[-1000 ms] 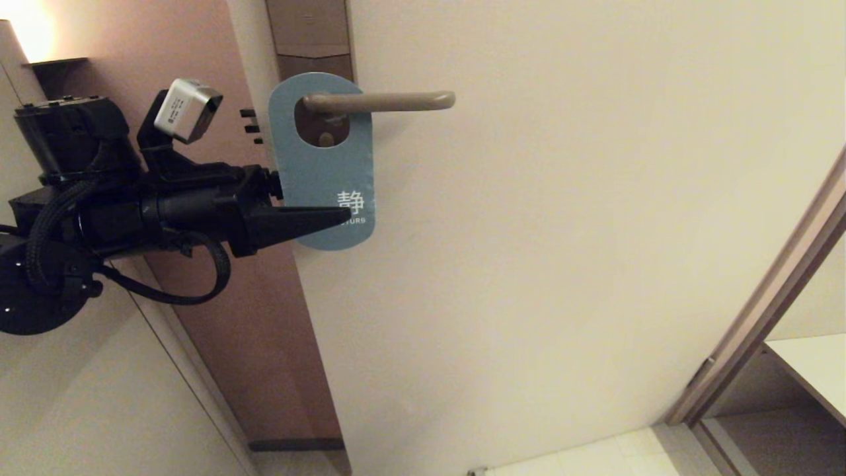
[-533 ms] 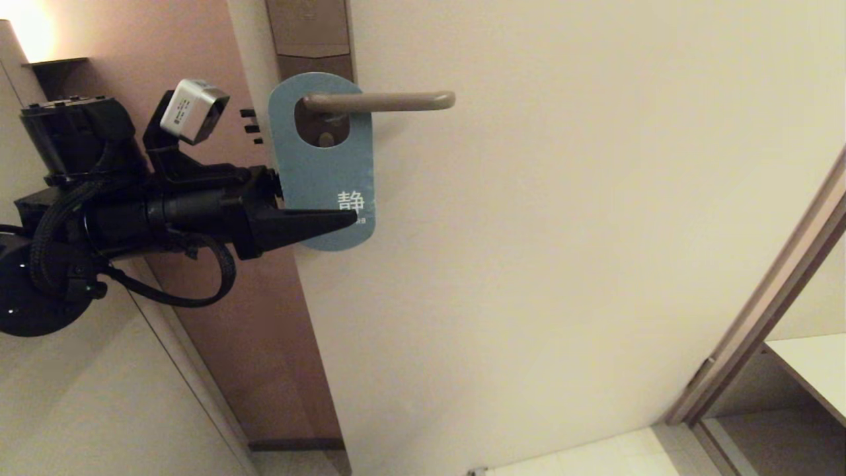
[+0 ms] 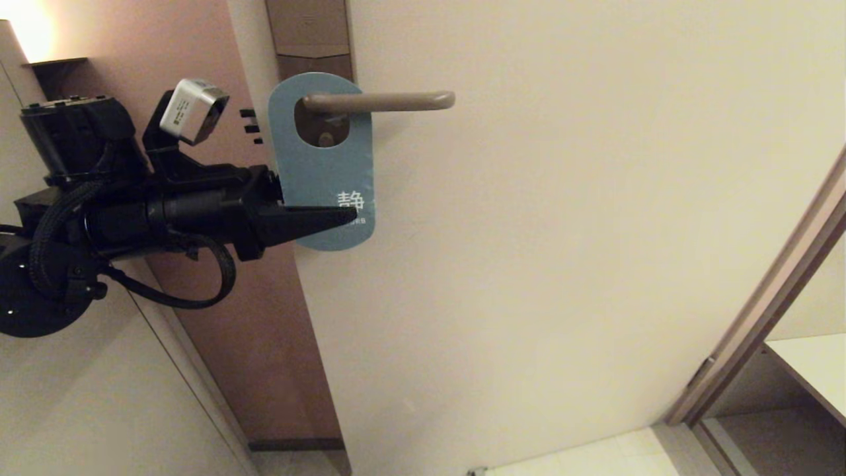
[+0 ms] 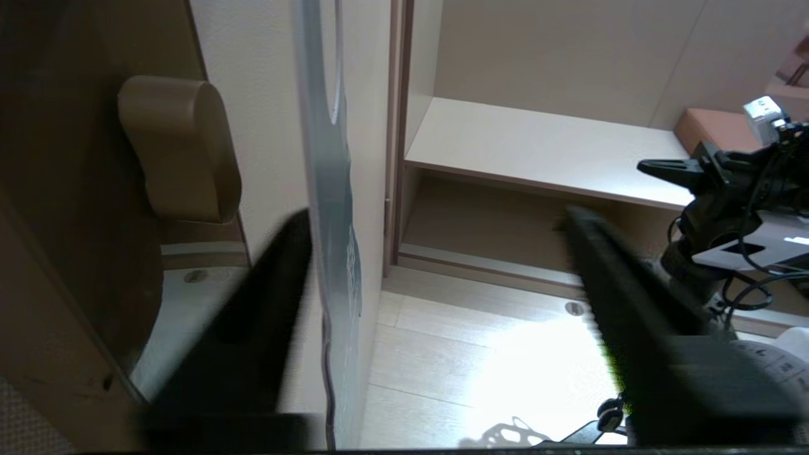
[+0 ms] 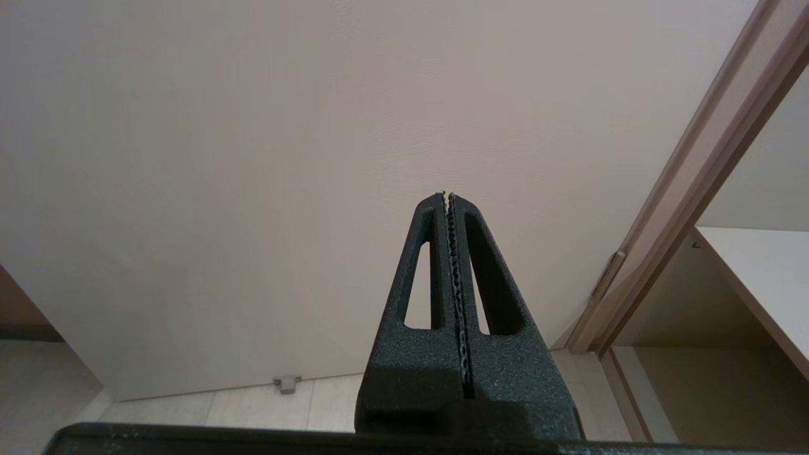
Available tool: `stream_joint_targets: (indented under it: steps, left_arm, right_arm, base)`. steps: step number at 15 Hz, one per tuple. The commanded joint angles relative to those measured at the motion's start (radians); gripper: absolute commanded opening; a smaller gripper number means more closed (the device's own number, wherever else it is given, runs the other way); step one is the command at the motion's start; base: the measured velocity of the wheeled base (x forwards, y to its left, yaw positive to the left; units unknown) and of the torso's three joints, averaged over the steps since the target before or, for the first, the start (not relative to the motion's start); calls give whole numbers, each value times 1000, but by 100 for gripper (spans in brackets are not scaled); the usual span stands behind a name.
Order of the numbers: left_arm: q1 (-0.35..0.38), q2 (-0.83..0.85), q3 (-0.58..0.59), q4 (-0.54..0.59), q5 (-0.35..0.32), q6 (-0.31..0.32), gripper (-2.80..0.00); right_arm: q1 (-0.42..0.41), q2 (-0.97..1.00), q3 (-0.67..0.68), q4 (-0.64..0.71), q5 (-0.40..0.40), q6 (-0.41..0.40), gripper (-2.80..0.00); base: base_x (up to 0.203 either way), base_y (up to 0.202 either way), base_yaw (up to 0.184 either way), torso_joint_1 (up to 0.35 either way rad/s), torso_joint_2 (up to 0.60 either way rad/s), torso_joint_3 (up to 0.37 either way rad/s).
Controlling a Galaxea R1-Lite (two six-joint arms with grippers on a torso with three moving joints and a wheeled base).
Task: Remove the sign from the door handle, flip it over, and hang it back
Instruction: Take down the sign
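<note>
The teal-blue sign [image 3: 324, 172] hangs by its oval hole on the bronze-grey door handle [image 3: 380, 101], printed side facing out. My left gripper [image 3: 353, 215] reaches in from the left at the sign's lower part and is open. In the left wrist view the sign [image 4: 335, 208] is edge-on between the fingers of the left gripper [image 4: 436, 218]. One finger [image 4: 278, 284] lies on the door side close to the card, the other [image 4: 607, 272] stands far off. My right gripper [image 5: 447, 196] is shut and empty, pointing at the bare door lower down.
The brown lock plate [image 3: 310, 33] runs up behind the handle. The cream door [image 3: 562, 231] fills the middle. A door frame [image 3: 760, 297] and a white shelf [image 3: 813, 370] stand at the right. The right arm [image 4: 727, 183] shows in the left wrist view.
My left gripper has slid a little to the right along the sign's lower part. The sign still hangs on the handle.
</note>
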Motion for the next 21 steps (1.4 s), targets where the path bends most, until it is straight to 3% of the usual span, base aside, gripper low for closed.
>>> stream_joint_targets:
  steps: [1, 13, 21]
  left_arm:
    - [-1, -5, 0, -4, -7, -4, -280]
    - [-2, -51, 3, -2, 8, -3, -280]
    - [-4, -119, 59, 8, 117, 4, -280]
  right_arm:
    - [0, 1, 0, 0, 0, -1, -280]
    - [0, 1, 0, 0, 1, -1, -280]
    - [0, 1, 0, 0, 1, -1, -280]
  base:
    - [0, 0, 0, 0, 0, 0]
    - [0, 0, 0, 0, 0, 0]
    - [0, 0, 0, 0, 0, 0]
